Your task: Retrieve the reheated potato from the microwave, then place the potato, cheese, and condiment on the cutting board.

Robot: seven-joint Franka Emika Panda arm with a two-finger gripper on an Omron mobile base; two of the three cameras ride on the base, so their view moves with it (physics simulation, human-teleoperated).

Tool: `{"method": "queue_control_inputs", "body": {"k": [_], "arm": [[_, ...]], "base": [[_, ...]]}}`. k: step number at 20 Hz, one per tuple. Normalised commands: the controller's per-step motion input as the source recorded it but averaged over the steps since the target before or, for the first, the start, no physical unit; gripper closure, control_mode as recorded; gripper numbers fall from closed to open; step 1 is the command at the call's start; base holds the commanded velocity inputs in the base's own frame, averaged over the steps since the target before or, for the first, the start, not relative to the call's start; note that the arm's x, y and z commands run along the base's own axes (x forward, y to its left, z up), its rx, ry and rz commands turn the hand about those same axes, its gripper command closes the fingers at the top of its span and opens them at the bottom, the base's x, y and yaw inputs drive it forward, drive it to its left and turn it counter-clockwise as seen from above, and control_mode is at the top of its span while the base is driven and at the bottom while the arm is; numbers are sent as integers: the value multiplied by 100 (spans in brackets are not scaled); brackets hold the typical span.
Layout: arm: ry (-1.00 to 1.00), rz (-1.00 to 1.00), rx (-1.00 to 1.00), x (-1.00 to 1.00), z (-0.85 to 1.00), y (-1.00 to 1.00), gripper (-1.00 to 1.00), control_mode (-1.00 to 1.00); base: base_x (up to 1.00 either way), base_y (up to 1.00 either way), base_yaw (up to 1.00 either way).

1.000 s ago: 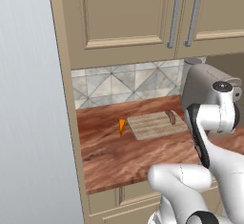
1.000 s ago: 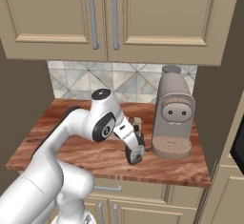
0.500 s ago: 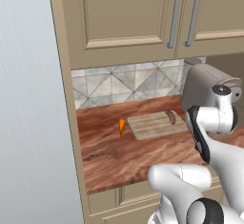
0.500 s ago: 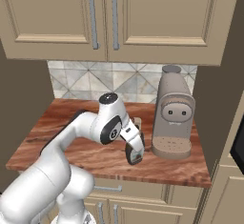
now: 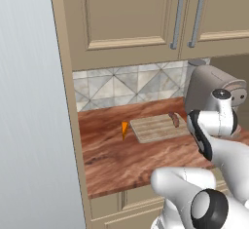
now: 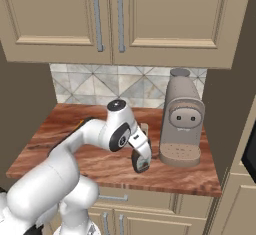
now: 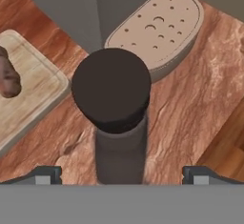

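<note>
Left base view – potato (image 5: 173, 119): lies on the far right end of the cutting board (image 5: 154, 128); looks already delivered.
Left base view – cheese (image 5: 124, 128): orange wedge on the bench (image 5: 116, 160), just beside the board's left edge, not on it.
Left base view – risk: a wide arm swing toward the wedge could sweep across the board and knock the potato off.

Right base view – hand (image 6: 141, 165): hangs low over the bench just left of the coffee machine (image 6: 181, 121), pointing down.
Right base view – condiment (image 6: 143, 131): lower body shows plainly below the hand, only the top hidden, standing close to the machine's base.
Right base view – risk: little room on the machine side; an outer finger may clip the drip tray on the way down.

Hand view – condiment: black cap (image 7: 111, 87) directly under the camera, centred between the two fingertips (image 7: 45, 174).
Hand view – hand state: jaws spread fully wide, nothing held, tips well clear of the bottle on both sides.
Hand view – surroundings: board corner with the potato at left, perforated drip tray (image 7: 158, 23) just behind the bottle.
Hand view – risk: a tall narrow bottle tips easily; closing on the cap rather than the body, or one finger touching first, could topple it onto the bench.
Hand view – risk: descending too far would press the palm on the cap.
</note>
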Motion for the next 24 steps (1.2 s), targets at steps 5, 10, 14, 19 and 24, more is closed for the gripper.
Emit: {"method": "queue_control_inputs", "body": {"k": [5, 10, 14, 19, 24], "arm": [[0, 0, 0, 11, -17, -4, -100, -100], [0, -1, 0, 9, -18, -4, -100, -100], [0, -2, 0, 9, -12, -5, -100, -100], [0, -4, 0, 8, -10, -6, -100, -100], [0, -7, -2, 0, -7, 0, 100, -100]], "base": [[0, 0, 0], [0, 0, 0], [0, 0, 0], [0, 0, 0], [0, 0, 0]]}}
